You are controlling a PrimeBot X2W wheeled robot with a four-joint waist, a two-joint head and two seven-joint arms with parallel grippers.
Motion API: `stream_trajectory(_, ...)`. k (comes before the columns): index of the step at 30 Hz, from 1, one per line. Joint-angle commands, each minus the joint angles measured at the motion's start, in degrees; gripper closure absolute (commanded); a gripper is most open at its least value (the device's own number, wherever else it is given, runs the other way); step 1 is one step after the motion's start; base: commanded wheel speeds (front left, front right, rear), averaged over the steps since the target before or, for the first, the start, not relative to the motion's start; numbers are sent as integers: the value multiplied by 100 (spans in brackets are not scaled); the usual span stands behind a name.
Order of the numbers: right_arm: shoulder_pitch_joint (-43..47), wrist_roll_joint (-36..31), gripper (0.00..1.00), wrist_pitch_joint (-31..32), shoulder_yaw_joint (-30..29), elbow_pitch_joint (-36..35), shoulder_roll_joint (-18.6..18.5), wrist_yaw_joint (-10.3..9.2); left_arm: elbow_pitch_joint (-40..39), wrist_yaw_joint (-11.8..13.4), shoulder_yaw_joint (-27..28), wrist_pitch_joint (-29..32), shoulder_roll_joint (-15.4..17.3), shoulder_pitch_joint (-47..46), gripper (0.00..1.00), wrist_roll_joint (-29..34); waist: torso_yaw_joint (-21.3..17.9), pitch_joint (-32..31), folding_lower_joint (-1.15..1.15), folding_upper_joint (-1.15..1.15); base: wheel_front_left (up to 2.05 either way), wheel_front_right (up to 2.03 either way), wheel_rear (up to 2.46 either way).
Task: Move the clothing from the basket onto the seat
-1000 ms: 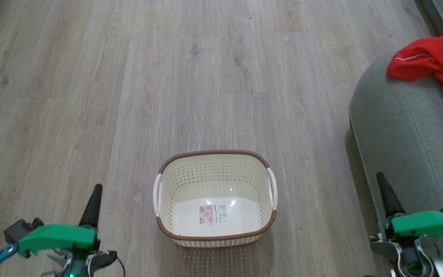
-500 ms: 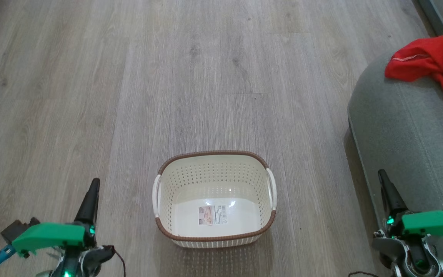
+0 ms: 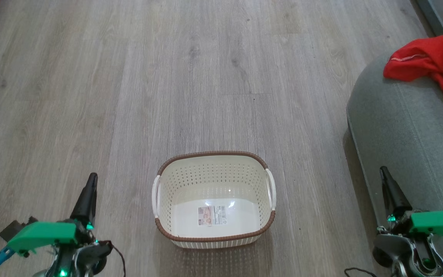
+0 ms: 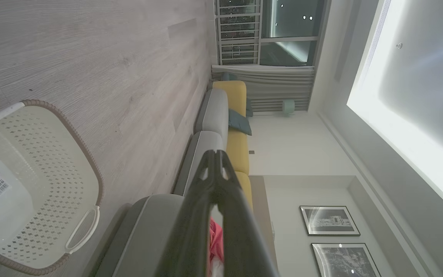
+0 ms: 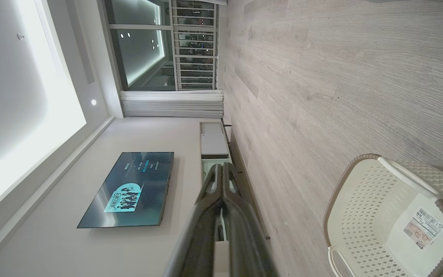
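The cream basket [image 3: 214, 234] with its brown rim stands on the wood floor, nothing inside but a label on its base; it is also in the wrist views [image 4: 71, 161] [image 5: 363, 200]. Red clothing [image 3: 433, 63] lies on top of the grey seat [image 3: 406, 130] at the right edge; a sliver of the clothing [image 4: 216, 240] shows between my left fingers. My left gripper [image 3: 91, 177] [image 4: 215, 154] is shut and holds nothing, left of the basket. My right gripper [image 3: 383, 171] [image 5: 224, 166] is shut and holds nothing, in front of the seat's side.
Bare wood floor [image 3: 190, 77] stretches ahead and to the left. A grey and yellow sofa [image 4: 221, 119] runs along one wall. On the opposite wall hangs a television [image 5: 129, 188] above a low cabinet [image 5: 214, 144].
Both grippers have drifted slightly up and outward in the head view. The basket and the clothing stay where they were.
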Motion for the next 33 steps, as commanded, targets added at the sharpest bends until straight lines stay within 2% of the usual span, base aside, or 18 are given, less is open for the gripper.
stream_trajectory(1, -321, 32, 100, 40, 98, -222, -29, -1, -200, -53, 218, 45, 40, -226, 100, -37, 0, 0, 0, 0, 0, 0, 0)
stream_trajectory(33, -321, 32, 100, 40, 99, -222, -29, -1, -201, -53, 217, 45, 40, -226, 100, -37, 0, 0, 0, 0, 0, 0, 0)
